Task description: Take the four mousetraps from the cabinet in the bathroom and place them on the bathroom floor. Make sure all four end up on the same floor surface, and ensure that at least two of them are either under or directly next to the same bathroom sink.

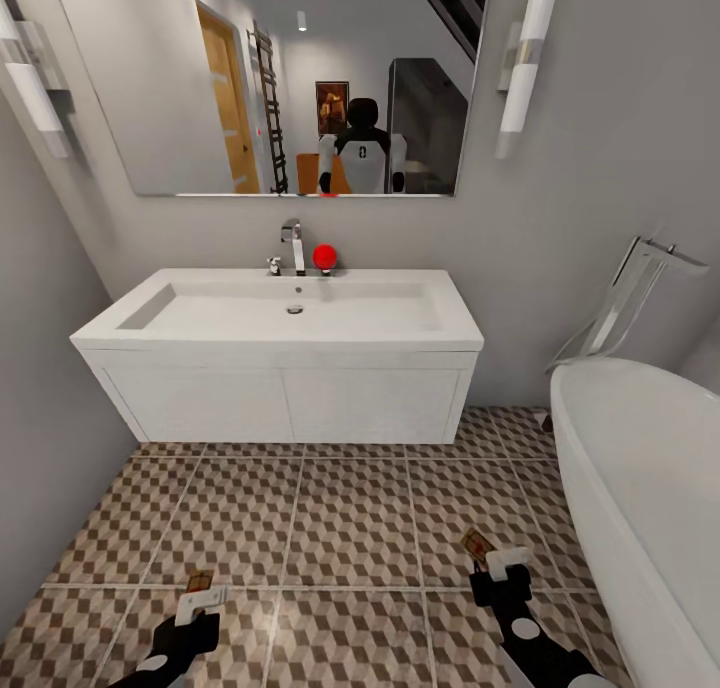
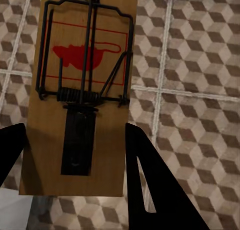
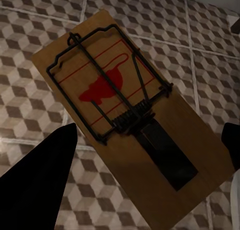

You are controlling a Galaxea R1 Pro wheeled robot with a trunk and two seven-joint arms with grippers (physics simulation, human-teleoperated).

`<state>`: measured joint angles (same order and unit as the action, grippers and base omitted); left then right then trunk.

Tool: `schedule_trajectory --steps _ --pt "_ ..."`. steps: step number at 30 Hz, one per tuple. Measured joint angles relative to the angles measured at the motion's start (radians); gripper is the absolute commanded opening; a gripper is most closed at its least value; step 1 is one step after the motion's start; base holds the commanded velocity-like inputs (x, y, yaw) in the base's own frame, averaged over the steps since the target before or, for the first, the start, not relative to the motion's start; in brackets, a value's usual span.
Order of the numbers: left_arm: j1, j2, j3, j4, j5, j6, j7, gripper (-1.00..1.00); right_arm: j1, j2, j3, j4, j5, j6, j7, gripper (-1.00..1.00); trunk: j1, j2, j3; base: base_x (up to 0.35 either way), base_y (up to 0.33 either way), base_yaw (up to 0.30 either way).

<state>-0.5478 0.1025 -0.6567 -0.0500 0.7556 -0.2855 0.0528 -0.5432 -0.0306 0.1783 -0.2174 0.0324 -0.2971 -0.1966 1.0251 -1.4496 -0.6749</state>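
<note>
Both grippers, left and right, fingers clamped on flat tan wooden mousetraps: judged light, stiff; best pinched at bare board end, clear of spring.

Two tan mousetraps held above tiles; red-printed.

We find no readable words, numbers or brand names; each mousetrap carries only a red mouse silhouette inside a thin red rectangle, printed on its wooden board.
</note>
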Motion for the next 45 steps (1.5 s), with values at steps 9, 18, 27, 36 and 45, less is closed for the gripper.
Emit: schedule_trajectory --steps 9,18,27,36,45 --pt "0.001 -0.006 0.002 0.0 0.008 0.0 0.001 -1.0 0.001 0.0 0.001 0.0 0.002 -0.002 0.0 -1.0 0.0 0.0 0.0 0.0 0.0 0.0" --pt "0.003 -0.007 0.002 -0.001 0.007 0.0 -0.001 -1.0 0.003 0.0 0.001 0.0 0.006 -0.003 0.0 -1.0 0.0 0.0 0.0 0.0 0.0 0.0" --pt "0.004 -0.008 0.002 -0.001 0.007 0.0 -0.002 -1.0 0.02 0.0 0.0 0.0 0.008 -0.095 0.003 -1.0 0.0 0.0 0.0 0.0 0.0 0.0" --pt "0.008 -0.008 0.001 0.0 0.005 -0.054 -0.003 -1.0 0.027 0.001 0.0 0.0 0.006 -0.093 0.003 -1.0 0.0 0.0 0.0 0.0 0.0 0.0" --pt "-0.011 -0.047 -0.004 -0.096 -0.008 -0.008 0.002 -1.0 -0.07 0.005 -0.002 -0.083 0.01 0.091 0.006 -1.0 0.0 0.0 0.0 0.0 0.0 0.0"
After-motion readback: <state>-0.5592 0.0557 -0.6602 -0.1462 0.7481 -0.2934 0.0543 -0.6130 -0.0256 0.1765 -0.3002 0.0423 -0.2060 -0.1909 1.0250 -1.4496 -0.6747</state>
